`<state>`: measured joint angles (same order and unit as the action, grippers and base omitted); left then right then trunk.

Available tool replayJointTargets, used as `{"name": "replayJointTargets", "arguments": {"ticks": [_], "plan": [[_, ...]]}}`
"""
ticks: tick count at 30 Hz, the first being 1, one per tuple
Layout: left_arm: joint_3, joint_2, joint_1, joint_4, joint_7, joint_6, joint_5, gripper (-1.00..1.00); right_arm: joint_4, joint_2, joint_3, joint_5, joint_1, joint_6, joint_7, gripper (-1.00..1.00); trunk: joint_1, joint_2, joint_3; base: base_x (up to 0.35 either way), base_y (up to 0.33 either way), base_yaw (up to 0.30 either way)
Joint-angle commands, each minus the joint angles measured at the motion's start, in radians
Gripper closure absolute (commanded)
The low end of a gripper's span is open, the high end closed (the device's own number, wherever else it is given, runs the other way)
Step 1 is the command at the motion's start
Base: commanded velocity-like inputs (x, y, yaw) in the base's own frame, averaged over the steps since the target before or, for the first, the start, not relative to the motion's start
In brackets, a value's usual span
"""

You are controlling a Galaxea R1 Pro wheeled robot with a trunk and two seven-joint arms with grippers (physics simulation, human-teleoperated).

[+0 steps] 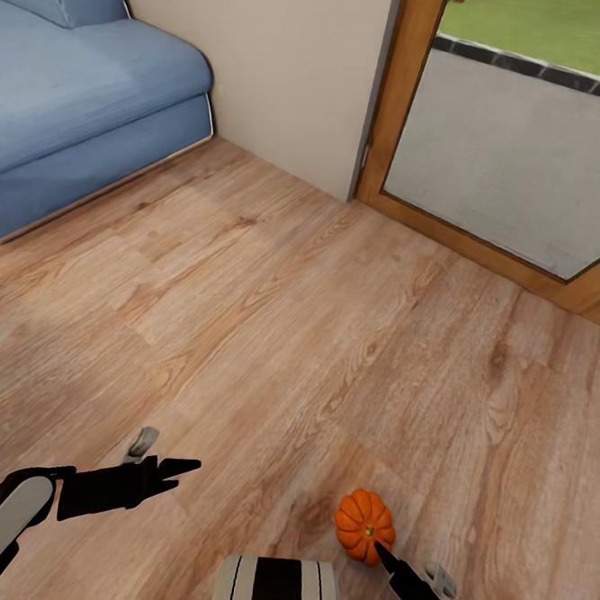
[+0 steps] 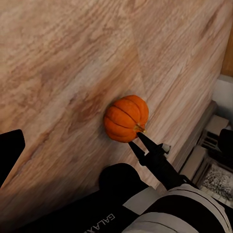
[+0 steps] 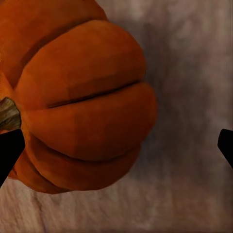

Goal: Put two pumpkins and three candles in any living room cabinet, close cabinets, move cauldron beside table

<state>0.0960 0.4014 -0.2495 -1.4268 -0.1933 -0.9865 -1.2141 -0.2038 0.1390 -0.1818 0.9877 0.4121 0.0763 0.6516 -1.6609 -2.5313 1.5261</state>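
Note:
A small bright orange ribbed pumpkin [image 1: 363, 524] lies on the wooden floor just in front of my base. My right gripper [image 1: 385, 554] reaches it from the near side, its dark fingertip touching the pumpkin's lower edge. In the right wrist view the pumpkin [image 3: 82, 97] looms very close, and the right gripper [image 3: 116, 145] is open, with a black fingertip at each side edge. The left wrist view shows the same pumpkin [image 2: 126, 118] with the right gripper [image 2: 141, 144] at its stem side. My left gripper [image 1: 180, 469] hovers open over bare floor, well to the left of the pumpkin.
A blue sofa [image 1: 73, 93] stands at the far left against a beige wall [image 1: 292, 56]. A wooden-framed glass door [image 1: 397, 100] at the far right looks out on paving and grass. My striped trunk [image 1: 277, 591] sits at the bottom centre. Wooden floor [image 1: 290, 317] stretches between.

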Motion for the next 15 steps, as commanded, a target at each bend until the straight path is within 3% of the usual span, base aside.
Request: {"name": "replayJointTargets", "arguments": {"ticks": [1, 15], "plan": [[0.001, 0.001, -0.001, 0.0, -0.009, -0.001, 0.008, -1.0, 0.001, 0.001, -0.008, 0.006, 0.001, 0.007, 0.001, -1.0, 0.0, 0.0, 0.001, 0.0, 0.0, 0.0], [0.001, 0.0, 0.0, 0.0, -0.006, 0.0, 0.009, -1.0, 0.0, 0.001, -0.008, 0.006, 0.001, 0.007, 0.001, -1.0, 0.0, 0.0, 0.001, 0.019, 0.0, 0.0]]}}
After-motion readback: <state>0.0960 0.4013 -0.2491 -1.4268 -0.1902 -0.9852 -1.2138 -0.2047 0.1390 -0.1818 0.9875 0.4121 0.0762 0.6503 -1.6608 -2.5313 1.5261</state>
